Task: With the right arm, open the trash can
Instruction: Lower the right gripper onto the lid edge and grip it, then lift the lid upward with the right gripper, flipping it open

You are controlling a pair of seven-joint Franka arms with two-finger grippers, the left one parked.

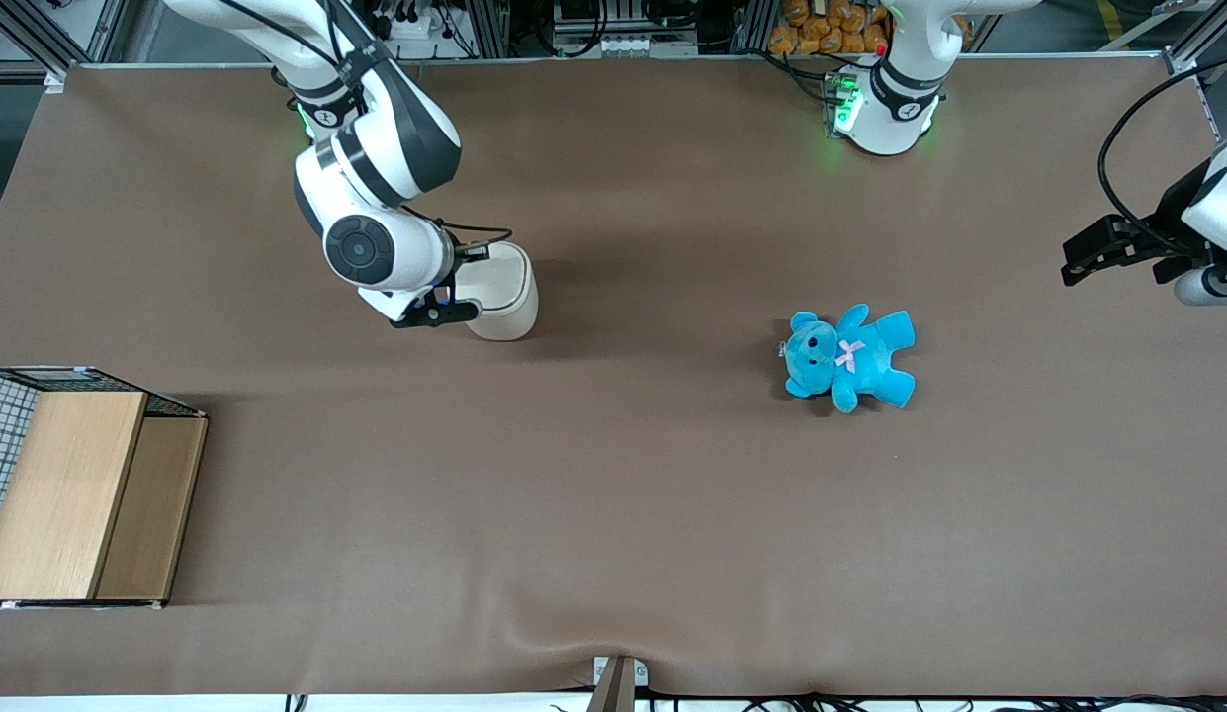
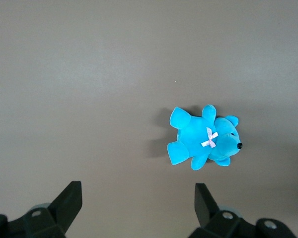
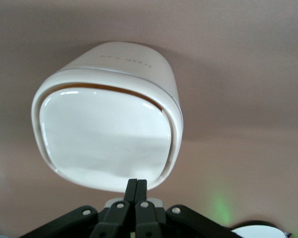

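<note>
The cream-white trash can (image 1: 501, 293) stands on the brown table, partly hidden by the right arm (image 1: 376, 188). In the right wrist view the trash can (image 3: 109, 134) shows its rounded-square top with the glossy flip lid down and a thin dark gap along one edge. My gripper (image 3: 137, 184) is shut and empty, its two black fingertips pressed together at the rim of the lid, just above it. In the front view the gripper (image 1: 453, 309) sits at the can's edge toward the working arm's end of the table.
A blue teddy (image 1: 848, 357) lies on the table toward the parked arm's end; it also shows in the left wrist view (image 2: 203, 140). A wooden box with wire mesh (image 1: 74, 485) stands near the front camera at the working arm's end.
</note>
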